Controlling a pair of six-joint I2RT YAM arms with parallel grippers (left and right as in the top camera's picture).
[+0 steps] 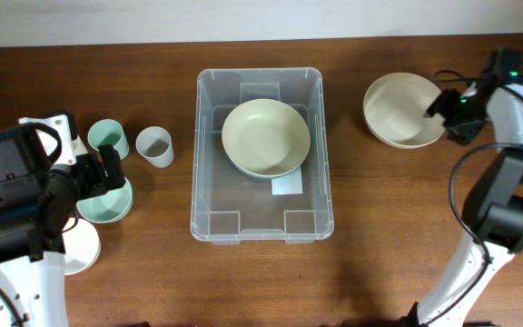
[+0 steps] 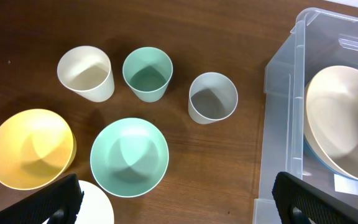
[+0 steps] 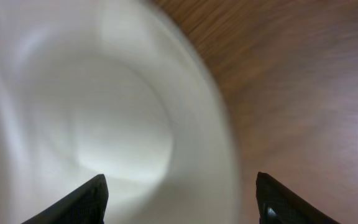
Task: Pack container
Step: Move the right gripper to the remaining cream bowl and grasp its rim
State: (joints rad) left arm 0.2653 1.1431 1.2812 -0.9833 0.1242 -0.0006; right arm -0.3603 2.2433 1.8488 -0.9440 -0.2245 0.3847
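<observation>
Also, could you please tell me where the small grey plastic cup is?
Overhead view: the small grey plastic cup stands on the left side, between the mint green cup and the large clear plastic container.

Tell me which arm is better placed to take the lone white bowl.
Right: the right gripper hangs open over that bowl. The left gripper is by the cups, across the bin.

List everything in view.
container: 1, clear, table centre
cream bowl: 1, cream, inside container
label: 1, white, container base
second cream bowl: 1, cream, right of container
white cup: 1, white, far left
grey cup: 1, grey, nearest container
green cup: 1, green, between them
yellow bowl: 1, yellow, near-left
mint bowl: 1, mint, beside yellow bowl
white dish: 1, white, partly hidden
left claw: 1, black, open above bowls
right claw: 1, black, open at second cream bowl's rim
</observation>
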